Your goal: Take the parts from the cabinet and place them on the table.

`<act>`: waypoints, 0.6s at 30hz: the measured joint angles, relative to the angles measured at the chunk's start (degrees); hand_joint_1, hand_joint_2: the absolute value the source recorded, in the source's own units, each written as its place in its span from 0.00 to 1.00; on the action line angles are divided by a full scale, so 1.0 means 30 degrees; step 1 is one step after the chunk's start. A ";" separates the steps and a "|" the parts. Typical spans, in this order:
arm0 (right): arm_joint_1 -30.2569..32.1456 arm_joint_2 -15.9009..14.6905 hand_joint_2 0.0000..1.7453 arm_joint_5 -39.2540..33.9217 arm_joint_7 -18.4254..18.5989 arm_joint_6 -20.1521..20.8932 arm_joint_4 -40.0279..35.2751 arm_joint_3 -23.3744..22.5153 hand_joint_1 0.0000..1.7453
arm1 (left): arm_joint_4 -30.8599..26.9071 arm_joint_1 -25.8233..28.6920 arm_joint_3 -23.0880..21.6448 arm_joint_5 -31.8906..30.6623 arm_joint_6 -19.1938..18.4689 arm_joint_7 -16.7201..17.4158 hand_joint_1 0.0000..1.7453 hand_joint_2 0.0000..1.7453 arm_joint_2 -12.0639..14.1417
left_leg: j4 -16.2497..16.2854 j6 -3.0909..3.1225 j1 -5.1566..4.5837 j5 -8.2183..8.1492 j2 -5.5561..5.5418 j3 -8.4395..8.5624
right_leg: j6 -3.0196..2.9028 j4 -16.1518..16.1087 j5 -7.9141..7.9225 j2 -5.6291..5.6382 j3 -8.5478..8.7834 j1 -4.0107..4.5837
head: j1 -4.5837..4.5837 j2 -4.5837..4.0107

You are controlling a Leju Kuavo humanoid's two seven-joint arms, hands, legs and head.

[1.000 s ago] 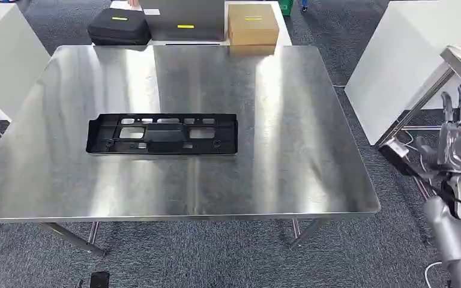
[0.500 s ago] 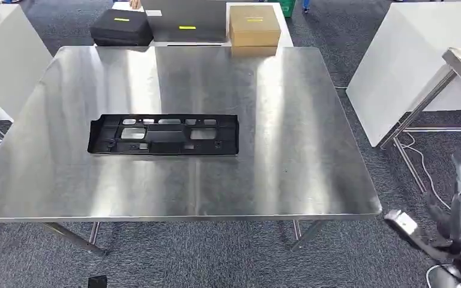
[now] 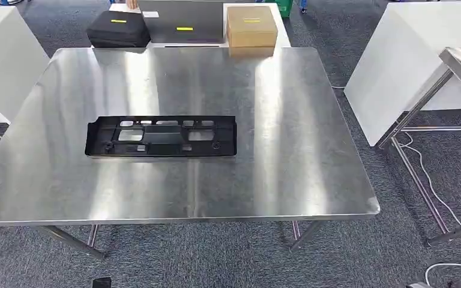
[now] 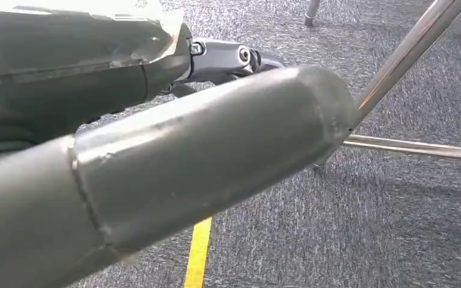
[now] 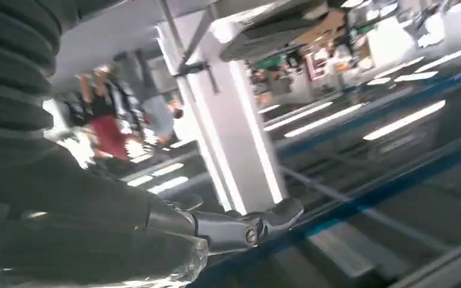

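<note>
A flat black plastic part with several cut-outs lies on the left half of the steel table. In the left wrist view my left hand hangs low over grey carpet beside a table leg. Its thick thumb and a darker finger are stretched out with nothing between them. In the blurred right wrist view my right hand has its fingers extended and holds nothing, with a white pillar and ceiling lights behind it.
At the table's far edge stand a black case, a grey box and a cardboard box. White cabinets flank the table. A steel frame stands at the right, with a cable on the carpet.
My right hand, raised beside the table's right edge a second ago, has moved away and left the head view. The black part has not moved.
</note>
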 joint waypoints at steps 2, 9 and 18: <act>-0.0065 0.0406 0.00 -0.1067 0.0000 0.0007 0.0080 -0.0762 0.00 | 0.0000 0.0002 0.0029 -0.0007 0.0007 0.0007 0.00 0.00 0.0000 | 0.0000 -0.0002 0.0001 -0.0003 -0.0003 0.0007 | 0.0000 0.0000 -0.0003 -0.0002 0.0019 -0.0001 | 0.0001 0.0000; -0.0521 0.0968 1.00 -0.0965 -0.0007 0.0007 0.1802 -0.2090 0.00 | 0.0000 0.0013 0.0109 0.0219 0.0051 -0.0022 0.00 0.00 0.0015 | 0.0000 -0.0023 0.0010 -0.0022 0.0014 0.0053 | -0.0006 0.0000 -0.0010 0.0011 0.0028 0.0002 | 0.0000 0.0000; -0.2054 0.1129 1.00 0.2565 0.0051 0.0007 0.7539 -0.4408 0.00 | 0.0000 0.0053 0.0350 0.0524 0.0058 -0.0044 0.00 0.00 0.0015 | -0.0005 -0.0042 0.0031 -0.0052 0.0028 0.0096 | -0.0026 0.0001 -0.0037 0.0026 0.0084 0.0018 | 0.0022 0.0000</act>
